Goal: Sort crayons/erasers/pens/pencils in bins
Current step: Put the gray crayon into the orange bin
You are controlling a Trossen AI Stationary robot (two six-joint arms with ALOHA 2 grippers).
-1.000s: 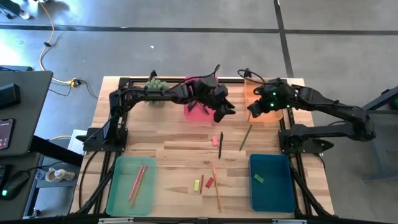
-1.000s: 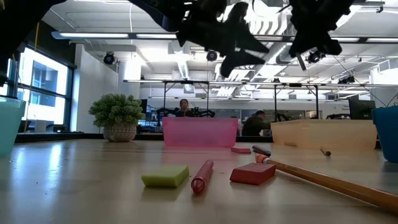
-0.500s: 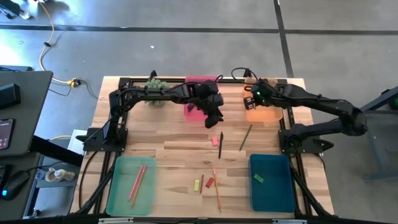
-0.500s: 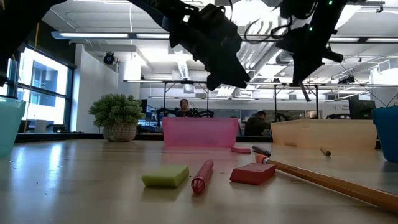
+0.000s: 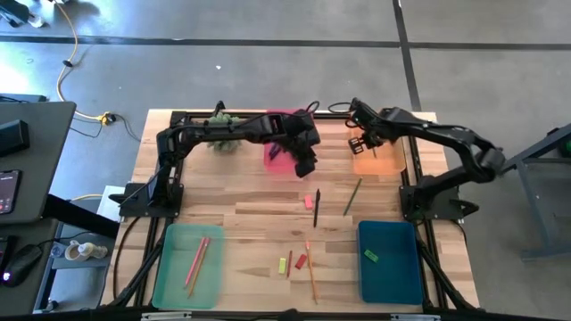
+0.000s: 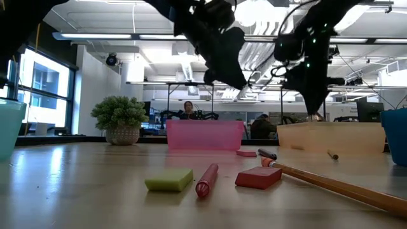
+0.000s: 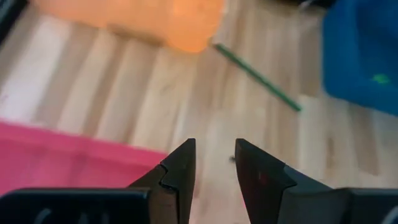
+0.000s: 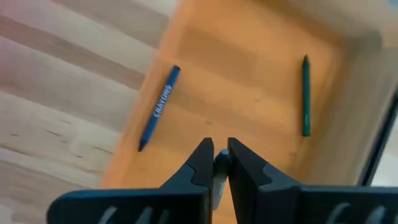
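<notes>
My right gripper point(image 8: 216, 155) hangs over the orange bin point(image 5: 376, 153) at the far right, shut on a thin grey crayon point(image 8: 219, 164). A blue crayon point(image 8: 159, 107) and a green crayon point(image 8: 305, 95) lie flat on that bin's floor. My left gripper point(image 7: 214, 152) stands open and holds nothing, above the table at the near right corner of the pink bin point(image 5: 282, 153). A long dark-green stick point(image 5: 353, 196), a pink eraser point(image 5: 308, 201) and a dark pen point(image 5: 317, 207) lie on the wood between the bins. My right gripper pinches the grey crayon point(image 8: 219, 164) between its two fingertips. The fingers come from above, pointing steeply down into the orange bin. The wrist view looks along the crayon, so which part of it is held does not show. It is clear of the bin's floor.
Near the front edge lie a yellow-green eraser point(image 5: 282, 265), a red eraser point(image 5: 301, 261), a red stick point(image 5: 289, 261) and an orange pencil point(image 5: 311, 271). The pale green bin point(image 5: 165, 267) holds pencils; the blue bin point(image 5: 393, 272) holds a green eraser point(image 5: 370, 257). A potted plant point(image 5: 223, 120) stands far left.
My right gripper has moved toward the table's far side over the orange bin, sunk lower and tipped to point steeply down, still shut on the crayon. My left gripper has tipped nose-down beside the pink bin, shifting slightly left.
</notes>
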